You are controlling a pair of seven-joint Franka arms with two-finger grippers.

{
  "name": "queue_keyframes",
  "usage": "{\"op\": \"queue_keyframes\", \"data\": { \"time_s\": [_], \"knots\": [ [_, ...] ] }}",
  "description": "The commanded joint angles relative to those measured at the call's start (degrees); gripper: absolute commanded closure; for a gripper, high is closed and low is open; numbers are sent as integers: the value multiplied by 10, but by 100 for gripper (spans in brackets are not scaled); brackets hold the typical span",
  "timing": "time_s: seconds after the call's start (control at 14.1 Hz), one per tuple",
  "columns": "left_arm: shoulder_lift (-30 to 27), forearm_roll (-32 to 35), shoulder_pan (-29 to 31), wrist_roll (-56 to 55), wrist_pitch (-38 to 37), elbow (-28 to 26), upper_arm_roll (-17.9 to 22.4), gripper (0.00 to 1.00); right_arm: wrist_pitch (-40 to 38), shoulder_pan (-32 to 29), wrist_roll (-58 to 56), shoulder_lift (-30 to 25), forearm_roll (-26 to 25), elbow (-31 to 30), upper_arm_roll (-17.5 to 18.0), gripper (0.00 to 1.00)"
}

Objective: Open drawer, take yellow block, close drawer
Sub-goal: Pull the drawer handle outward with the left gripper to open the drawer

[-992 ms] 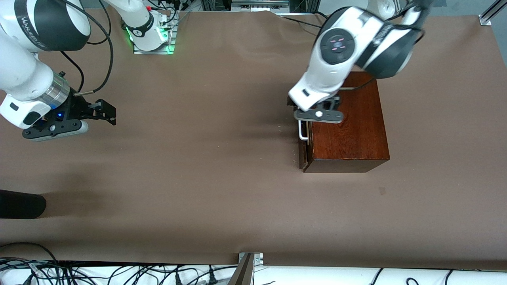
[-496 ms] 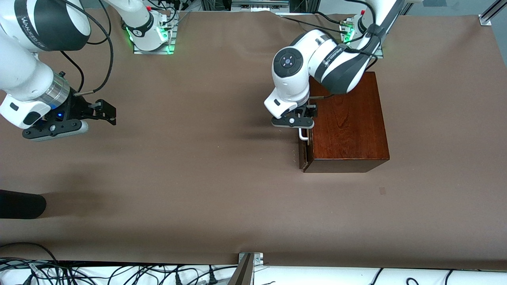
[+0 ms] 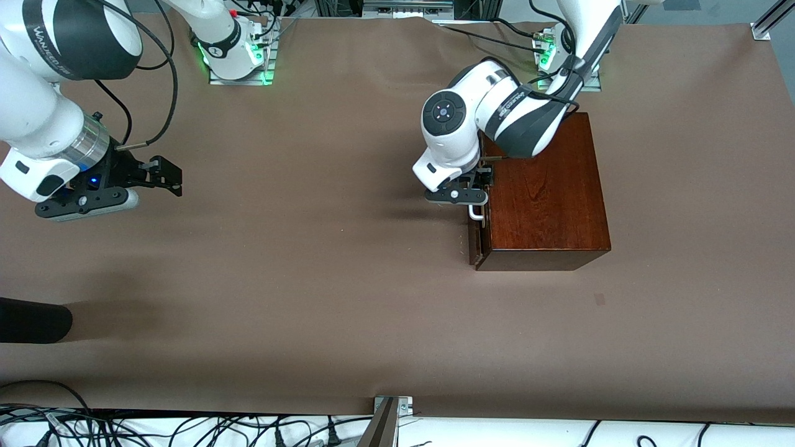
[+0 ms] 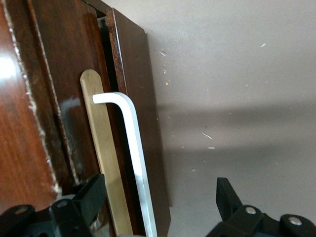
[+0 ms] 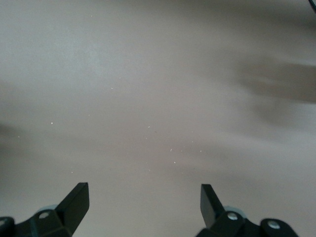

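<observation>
Brown paper covers the whole desk, and the only real furniture on it is the dark wooden box sitting toward the left arm's end. Its drawer faces the middle of the desk and looks shut or barely cracked, so the yellow block isn't visible anywhere; presumably it's inside.

Left gripper is still above the white handle, coming down with its jaws spread wide, the bar not yet between its fingers and nothing pinched yet. Right gripper just waits over bare paper near the right arm's end, jaws wide apart and empty.

What worries me: the bar is thin and glossy, and it sits closer to one finger than the other. If the jaws close off-centre, I'd guess the bar could slip out or the pull goes crooked and the drawer binds. A light box might also slide along instead of opening.
</observation>
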Motion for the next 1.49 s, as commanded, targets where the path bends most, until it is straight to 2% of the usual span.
{"op": "queue_keyframes", "data": {
  "time_s": [0.0,0.28,1.42],
  "knots": [
    [18,37,-5,-27,21,-3,1,0,-8,-2,-11,-4,14,2,0,0],
    [32,60,-15,-50,30,-4,2,0,-8,-2,-11,-4,14,2,0,0],
    [49,77,-28,-79,37,-4,2,0,-8,-2,-11,-4,14,2,0,0]
  ]
}}
